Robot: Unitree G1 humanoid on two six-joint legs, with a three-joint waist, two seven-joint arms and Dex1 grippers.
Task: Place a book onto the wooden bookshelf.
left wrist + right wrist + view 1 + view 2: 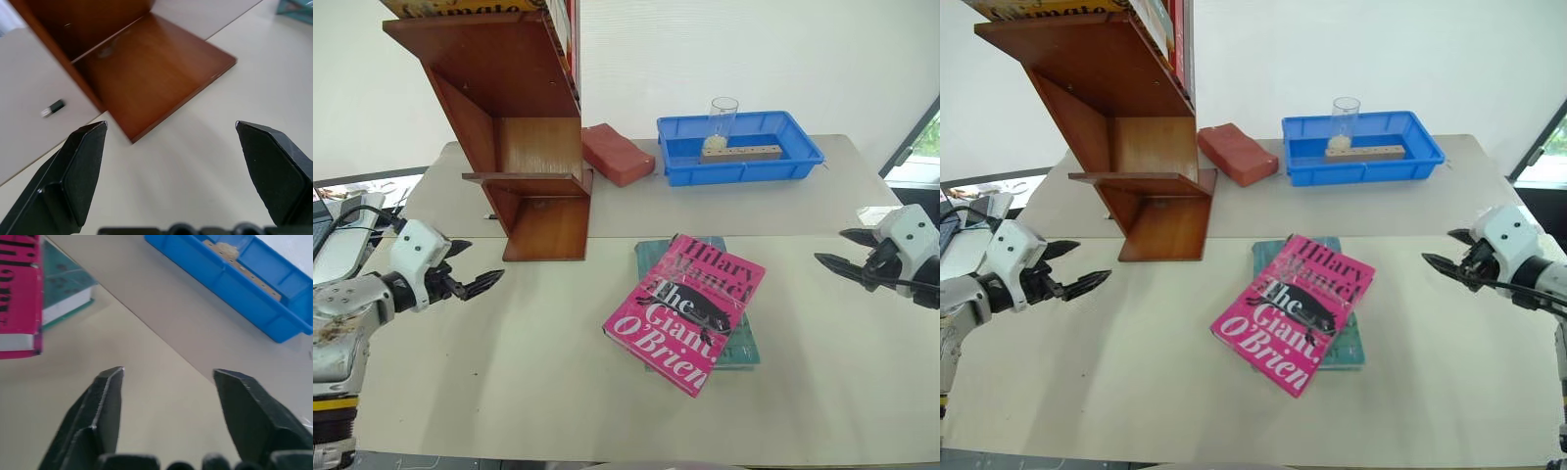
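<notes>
We see the book [690, 311] flat on the counter [509, 362], well apart from both grippers, left [478, 281] and right [837, 257], whose fingers gape empty.

Lab test bench, plain white wall [754, 59] (bare), staged table [509, 372]

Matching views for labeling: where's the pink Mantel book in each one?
Left eye: pink book at centre, atop the teal book.
Right eye: centre, slightly further left.
Left wrist: not in it.
Right wrist: far side edge, overhanging the teal book.
Shared landmark: blue tray, also in right wrist.
</notes>
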